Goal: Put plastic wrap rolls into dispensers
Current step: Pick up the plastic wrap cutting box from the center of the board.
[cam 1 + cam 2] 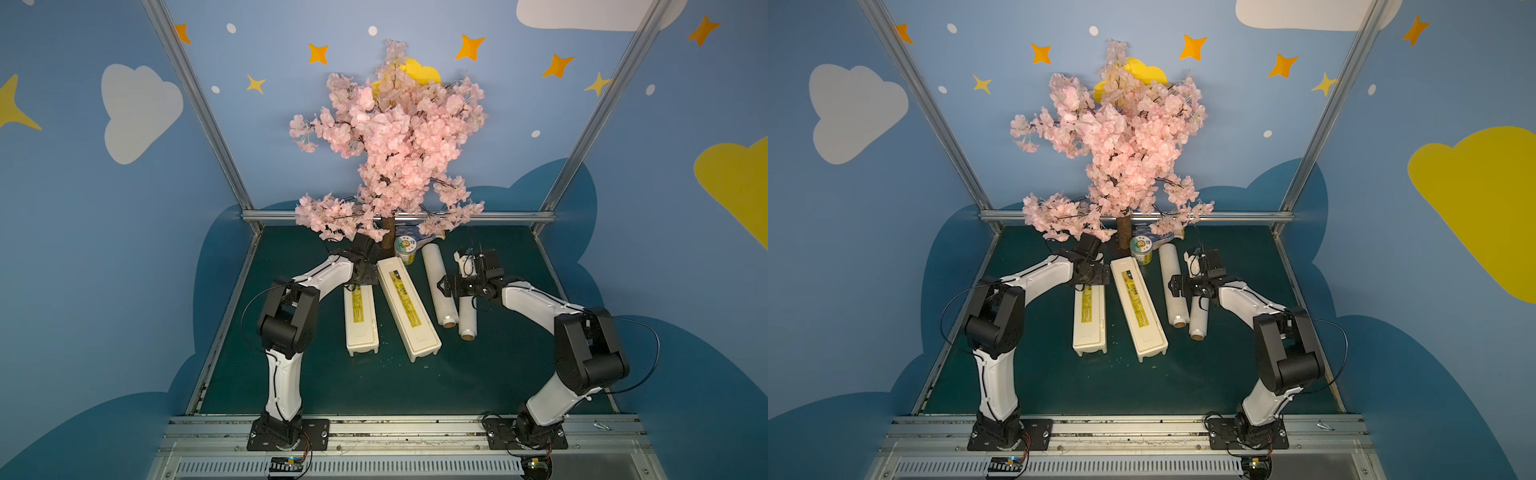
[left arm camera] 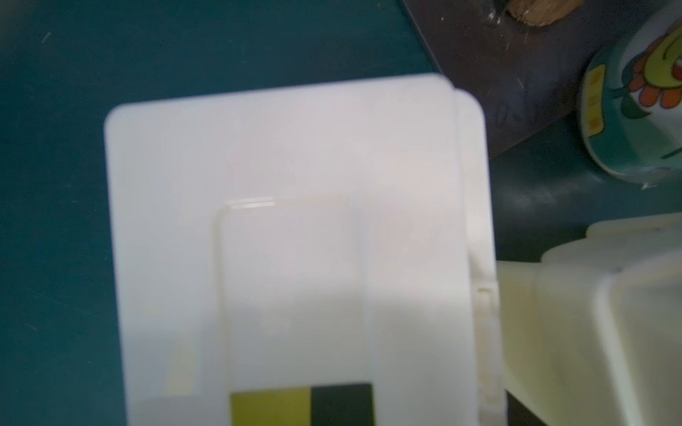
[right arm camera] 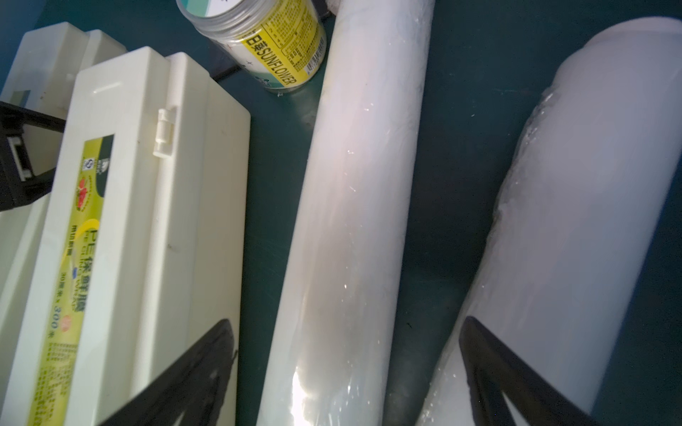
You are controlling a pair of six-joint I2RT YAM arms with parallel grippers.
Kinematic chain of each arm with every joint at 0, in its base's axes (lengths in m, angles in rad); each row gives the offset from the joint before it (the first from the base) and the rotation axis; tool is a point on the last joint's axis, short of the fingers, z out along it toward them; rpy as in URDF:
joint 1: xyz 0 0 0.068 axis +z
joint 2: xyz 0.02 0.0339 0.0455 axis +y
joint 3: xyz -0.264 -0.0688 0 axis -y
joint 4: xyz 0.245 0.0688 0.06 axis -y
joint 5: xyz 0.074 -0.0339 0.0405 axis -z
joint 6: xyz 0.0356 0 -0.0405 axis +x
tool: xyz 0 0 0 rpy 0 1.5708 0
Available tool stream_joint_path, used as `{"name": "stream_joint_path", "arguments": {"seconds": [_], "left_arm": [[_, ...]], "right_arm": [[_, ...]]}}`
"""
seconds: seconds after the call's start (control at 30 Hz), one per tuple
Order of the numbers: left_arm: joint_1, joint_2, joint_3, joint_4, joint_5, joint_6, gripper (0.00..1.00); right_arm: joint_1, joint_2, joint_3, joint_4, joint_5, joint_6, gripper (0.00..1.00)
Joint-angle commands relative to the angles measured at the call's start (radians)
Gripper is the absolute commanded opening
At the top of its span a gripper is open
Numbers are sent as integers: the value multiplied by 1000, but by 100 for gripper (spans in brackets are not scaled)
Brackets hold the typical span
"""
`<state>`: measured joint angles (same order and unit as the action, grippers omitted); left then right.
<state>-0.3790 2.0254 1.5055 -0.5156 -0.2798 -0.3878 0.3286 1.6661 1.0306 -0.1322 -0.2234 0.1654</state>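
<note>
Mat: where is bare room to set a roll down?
Bare: the wide strip of mat between the dispensers' near ends and the arm bases; also the far left corner. Crowded: the middle back, where dispensers, rolls, can and tree trunk lie close.

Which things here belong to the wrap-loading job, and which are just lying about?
Job: left roll, right roll, left dispenser, right dispenser.
Lying about: can, tree.

Dispensers point(image 1: 360, 322), point(image 1: 409, 309) closed, flat, side by side; plastic wrap rolls point(image 1: 434, 266), point(image 1: 467, 320) lying loose beside them.
</note>
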Motion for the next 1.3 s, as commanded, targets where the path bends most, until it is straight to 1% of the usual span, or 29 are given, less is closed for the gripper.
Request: {"name": "stream_joint_path", "arguments": {"seconds": [0.0,0.13,0.23,0.33,0.4,0.5,0.53,0.57,0.63,0.7,0.77,0.83,0.9,0.97,1.03,1.17,1.27], "left_arm": [[-1,3,24,-3,10,49,98],[12,4,44,5,52,97,89],[28,-12,41,19,116,158,81],[44,-59,9,48,196,247,79],[49,-97,-7,49,246,322,80],[61,-141,-18,26,318,402,79],[64,-155,-24,21,339,421,77],[69,-171,-32,17,367,447,74],[75,-203,-46,4,358,467,73],[85,-247,-73,8,364,480,73],[98,-297,-102,17,391,502,73],[103,-341,-118,13,428,531,74],[103,-372,-127,2,493,578,74],[103,-397,-130,-14,612,627,73],[98,-418,-142,-7,697,665,73],[72,-442,-159,2,788,716,73],[36,-444,-162,-21,809,802,73]], "right_arm": [[9,19,27,-11,-8,18,94],[13,24,32,-5,-29,10,94],[18,18,29,23,-97,-28,94],[23,-7,-1,92,-196,-95,94],[23,-28,-24,139,-290,-158,94],[24,-43,-39,181,-367,-236,94],[23,-45,-43,197,-384,-259,94],[22,-45,-44,213,-415,-291,94],[23,-41,-46,249,-441,-334,94],[21,-33,-37,283,-492,-355,94],[20,-14,-13,296,-574,-392,94],[23,10,21,304,-625,-399,94],[24,38,58,306,-672,-401,94],[26,64,92,307,-718,-414,94],[27,78,114,306,-760,-449,94],[33,92,133,333,-816,-464,94],[33,89,146,328,-856,-464,95]]}}
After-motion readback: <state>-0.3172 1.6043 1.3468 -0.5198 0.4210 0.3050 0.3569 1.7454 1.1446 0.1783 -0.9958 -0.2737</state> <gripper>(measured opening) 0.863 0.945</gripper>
